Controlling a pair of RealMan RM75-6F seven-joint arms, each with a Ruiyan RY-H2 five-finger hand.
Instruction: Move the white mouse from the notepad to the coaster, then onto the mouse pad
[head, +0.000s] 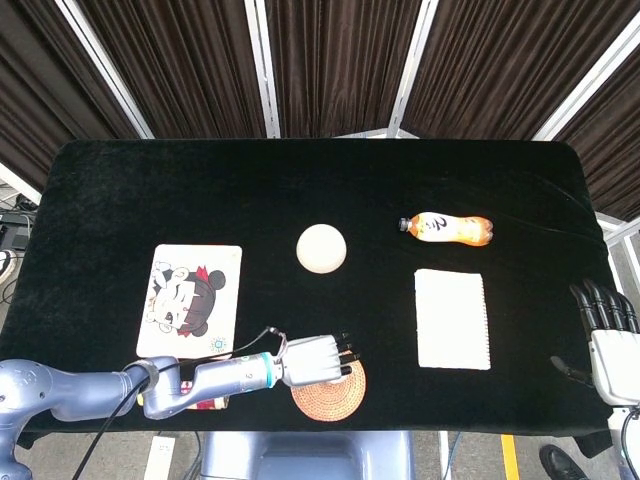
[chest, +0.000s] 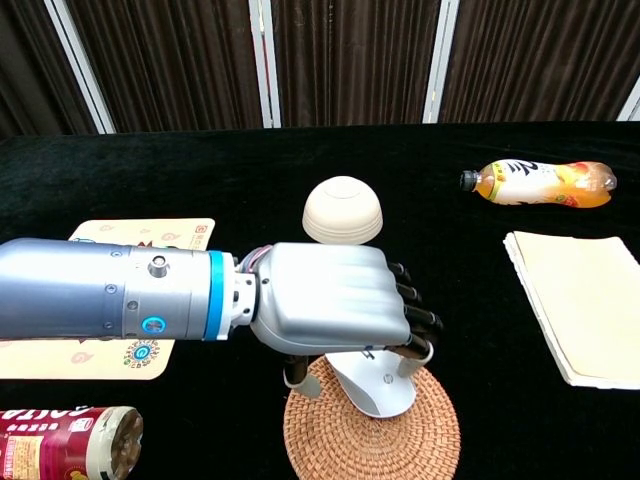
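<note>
The white mouse (chest: 378, 385) sits on the woven coaster (chest: 372, 435), gripped under the left hand (chest: 335, 310); the mouse pad (head: 190, 300) remains.

Backdrop: dark brown pleated curtains (head: 330, 60) are hanging behind the table, covering the rear wall.
Framing: pale metal struts (head: 262, 65) are crossing the curtains at angles.
Table: a black cloth (head: 300, 190) is covering the tabletop (chest: 250, 180).
Floor: grey flooring (head: 480, 458) is showing below the front edge, with a yellow line (head: 509, 456).
Light: even lighting is falling overall.
</note>
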